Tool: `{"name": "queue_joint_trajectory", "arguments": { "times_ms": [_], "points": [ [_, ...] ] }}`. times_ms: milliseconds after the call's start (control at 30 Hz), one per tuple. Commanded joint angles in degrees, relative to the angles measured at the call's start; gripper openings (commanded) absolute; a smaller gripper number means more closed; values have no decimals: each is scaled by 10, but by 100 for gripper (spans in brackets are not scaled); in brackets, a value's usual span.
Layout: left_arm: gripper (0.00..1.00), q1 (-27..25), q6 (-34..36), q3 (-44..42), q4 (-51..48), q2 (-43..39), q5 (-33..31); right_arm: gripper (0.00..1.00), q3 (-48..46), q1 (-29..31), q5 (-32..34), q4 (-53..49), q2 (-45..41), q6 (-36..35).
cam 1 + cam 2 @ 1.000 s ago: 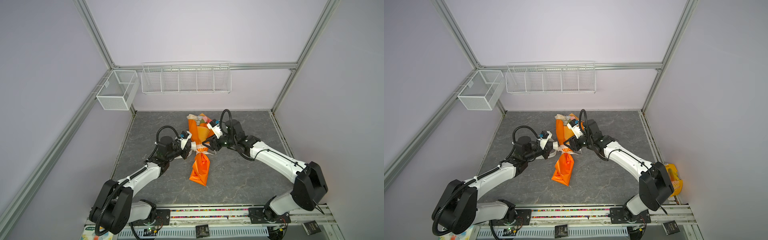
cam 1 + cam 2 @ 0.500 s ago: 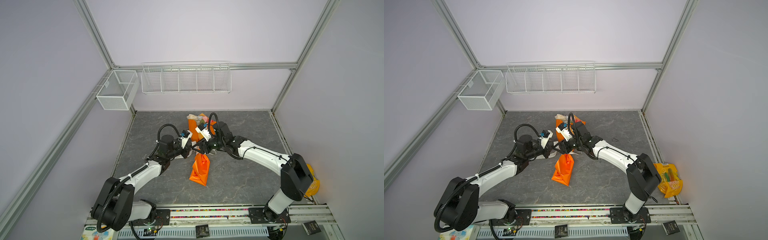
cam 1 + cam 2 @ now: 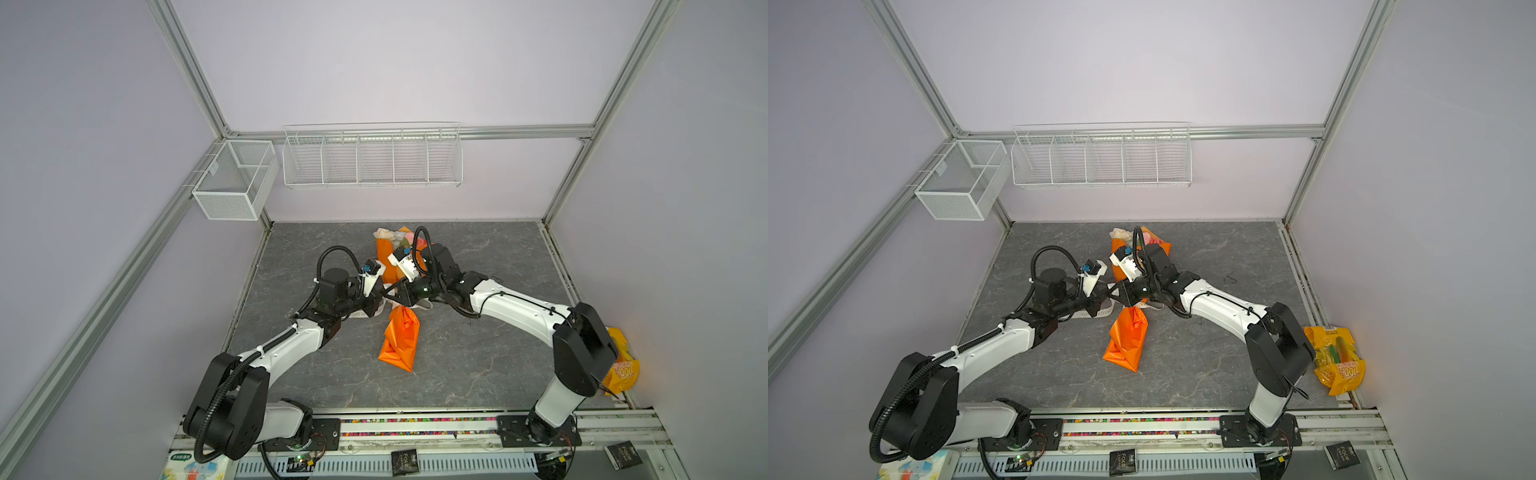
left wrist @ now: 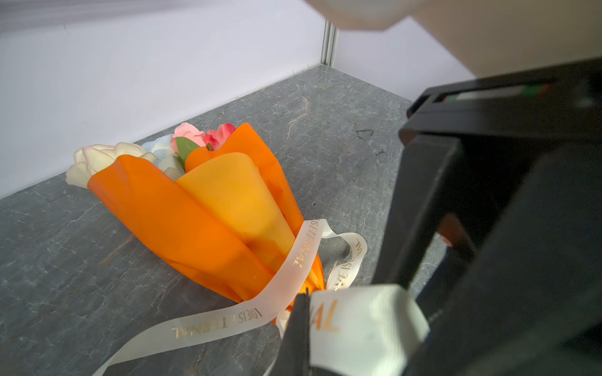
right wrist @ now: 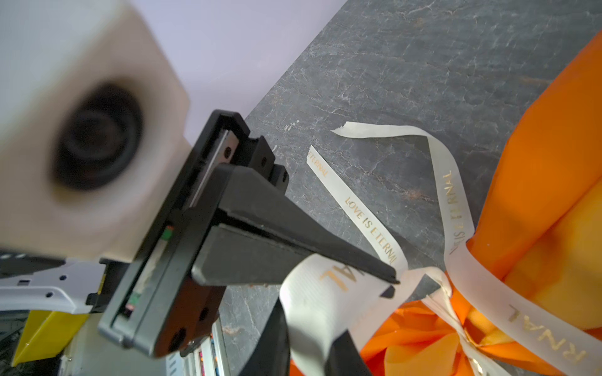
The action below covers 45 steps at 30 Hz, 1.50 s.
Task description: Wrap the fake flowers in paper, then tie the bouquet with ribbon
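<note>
The bouquet of fake flowers (image 4: 97, 159) lies wrapped; left fingers (image 5: 293, 228) pinch the ribbon (image 5: 371, 228), right fingers (image 5: 270, 345) straddle it, grip unclear.

- You have the bouquet of fake flowers (image 4: 97, 159) lying on the grey counter (image 4: 65, 260), blooms toward the wall (image 4: 130, 65), rolled in an orange wrapping sheet (image 4: 169, 215).
- A cream ribbon (image 4: 299, 260) (gold lettering, "LOVE IS ETERNAL") crosses the wrap's narrow end.
- Your left claw (image 4: 302, 306) pinches the ribbon with its tips together; the right claw (image 4: 395, 276) straddles the ribbon.
</note>
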Motion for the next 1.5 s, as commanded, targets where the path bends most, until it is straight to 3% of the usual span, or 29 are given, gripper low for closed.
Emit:
{"name": "queue_joint_trajectory", "arguments": {
  "times_ms": [0,33,133,267,367,433,500,667,1033,1167,1467],
  "points": [
    [25,-3,-8,21,-27,-5,-34,8,1,0,10,-2,-11,-4],
    [36,-1,-33,28,-44,-8,-60,7,-2,0,14,-2,-10,-2],
    [49,5,-110,43,-108,-24,-126,7,-11,-1,30,1,-6,4],
    [64,44,-208,55,-166,-17,-96,7,-17,-2,36,10,-2,7],
    [64,93,-308,73,-195,20,-49,7,-15,-3,36,10,0,8],
    [67,109,-317,89,-196,53,9,7,-15,-3,39,11,0,7],
    [68,112,-357,126,-242,94,-39,7,-13,-3,37,8,-1,4],
    [65,117,-385,296,-434,225,-120,7,-10,-3,39,6,-6,1],
    [69,116,-538,426,-523,363,-203,7,-11,-3,51,3,-7,-5],
    [71,99,-584,464,-567,391,-272,7,-11,-3,53,6,-5,-5],
    [74,80,-661,547,-614,448,-288,7,-7,-2,53,6,2,-10]
  ]
}}
